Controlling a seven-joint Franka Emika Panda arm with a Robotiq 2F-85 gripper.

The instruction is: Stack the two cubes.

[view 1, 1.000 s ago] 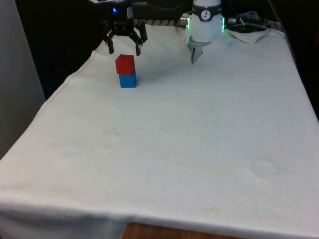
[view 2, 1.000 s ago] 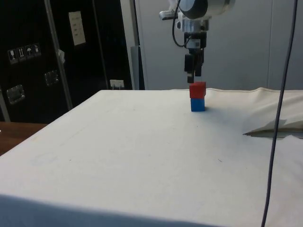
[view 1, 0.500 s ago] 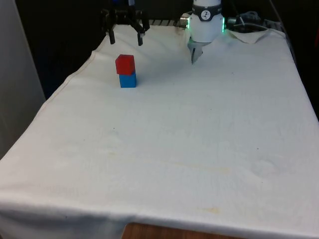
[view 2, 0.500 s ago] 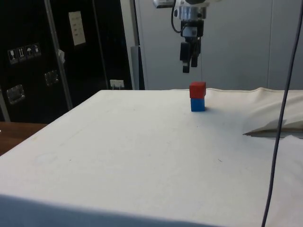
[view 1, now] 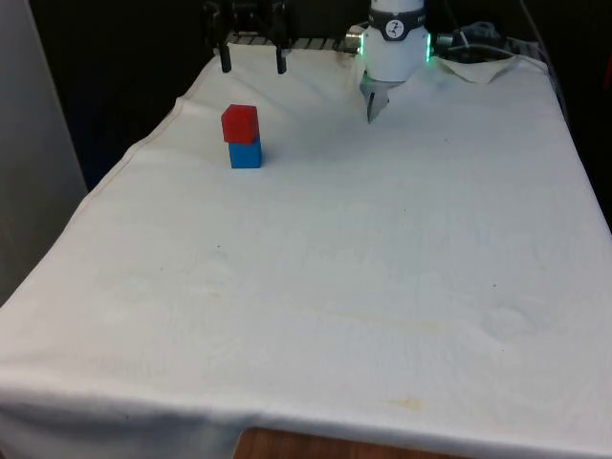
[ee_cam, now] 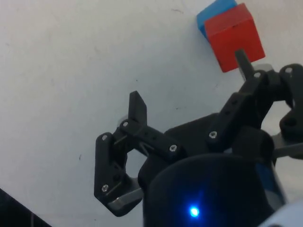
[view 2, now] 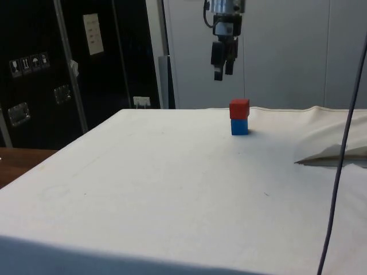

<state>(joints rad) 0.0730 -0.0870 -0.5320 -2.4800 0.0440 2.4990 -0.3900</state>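
Note:
A red cube point(view 1: 240, 123) rests squarely on a blue cube point(view 1: 246, 154) near the far end of the table, toward the front view's left. From the side, the red cube point(view 2: 239, 108) tops the blue cube point(view 2: 239, 127). My gripper point(view 1: 253, 63) hangs open well above the stack and apart from it, nothing between its fingers. In the side view the gripper point(view 2: 222, 73) is high over the table, a little off from the stack. The wrist view has the open gripper point(ee_cam: 189, 85) with the red cube point(ee_cam: 234, 37) and blue cube point(ee_cam: 213, 14) far below.
A white cloth point(view 1: 382, 268) covers the table, with a wide bare stretch toward the near edge. Crumpled cloth point(view 1: 488, 67) and cables lie at the far end on the front view's right. A cable point(view 2: 338, 149) hangs down in the side view.
The gripper has risen from just above the red cube to well above the stack and drifted toward the table's near edge. It stays open. The stack has not moved.

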